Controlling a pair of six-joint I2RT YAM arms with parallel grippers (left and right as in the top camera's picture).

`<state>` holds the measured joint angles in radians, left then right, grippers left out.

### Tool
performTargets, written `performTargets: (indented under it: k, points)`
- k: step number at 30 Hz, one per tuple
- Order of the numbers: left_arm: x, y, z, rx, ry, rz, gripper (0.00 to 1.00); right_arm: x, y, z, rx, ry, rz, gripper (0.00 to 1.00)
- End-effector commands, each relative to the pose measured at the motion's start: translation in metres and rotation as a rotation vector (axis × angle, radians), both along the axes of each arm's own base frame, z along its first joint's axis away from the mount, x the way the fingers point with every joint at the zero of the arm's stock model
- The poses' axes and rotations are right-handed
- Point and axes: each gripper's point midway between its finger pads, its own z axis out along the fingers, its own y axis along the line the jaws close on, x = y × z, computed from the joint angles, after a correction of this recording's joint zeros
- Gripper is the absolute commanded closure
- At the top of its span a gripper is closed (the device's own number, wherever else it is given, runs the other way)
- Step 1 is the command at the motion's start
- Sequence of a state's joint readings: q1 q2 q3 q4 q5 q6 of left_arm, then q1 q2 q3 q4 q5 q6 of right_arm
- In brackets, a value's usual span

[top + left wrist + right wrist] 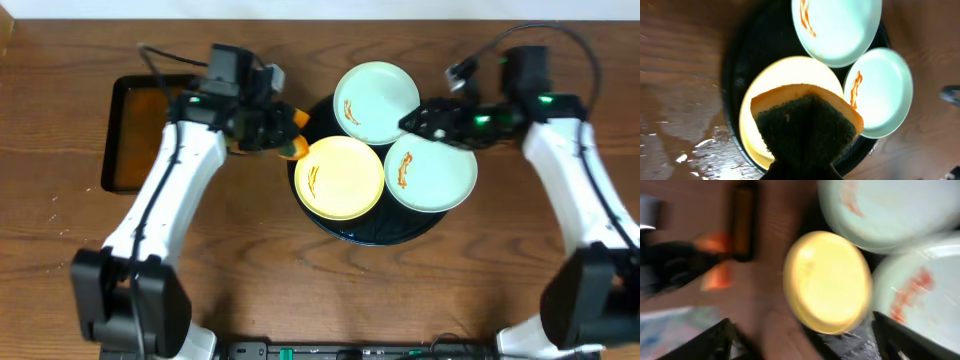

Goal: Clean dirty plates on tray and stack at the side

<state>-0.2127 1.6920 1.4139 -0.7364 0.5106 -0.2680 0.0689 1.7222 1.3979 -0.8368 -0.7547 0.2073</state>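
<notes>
From overhead you see the round tray [372, 230] in the middle of the table [250, 280], carrying all three plates side by side: the yellow plate [345, 180] at its front left, the rear blue plate [380, 95] behind it and the right blue plate [440, 175] next to it, each with an orange smear. Your left gripper [288, 140] sits at the tray's left rim, just beside the yellow plate, clamped on an orange sponge [296, 148]. Your right gripper [412, 122] hovers over the spot where the two blue plates meet, and from here you cannot tell how wide it stands. A rectangular tray [108, 140] of orange-brown liquid lies well off to the left. In the left wrist view the sponge [807, 125] fills the lower middle, dark scouring face towards you with an orange edge, gripped from below the frame and hanging over the yellow plate [785, 72]; both blue plates lie beyond it on the round tray [755, 45], and the wood left of that tray looks wet. The right wrist view is blurred, yet you can make out the two fingers [715, 340] spread wide at the bottom corners with nothing between them, the yellow plate [827, 282] ahead and the blue plates off to the right
</notes>
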Motion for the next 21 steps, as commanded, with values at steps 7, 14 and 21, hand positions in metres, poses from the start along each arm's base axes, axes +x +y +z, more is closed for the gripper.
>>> performTargets:
  k: [7, 14, 21]
  points:
    - [-0.002, -0.035, -0.067, 0.004, 0.191, 0.0, 0.93, 0.016, 0.011, -0.071, -0.484, 0.063, -0.185, 0.39]
    - [0.0, -0.049, -0.066, -0.005, 0.157, -0.027, 0.93, 0.041, 0.028, -0.061, -0.416, -0.046, -0.191, 0.55]
    - [-0.007, -0.056, -0.076, 0.092, 0.137, -0.037, 0.93, 0.039, 0.051, -0.094, -0.453, -0.05, -0.08, 0.39]
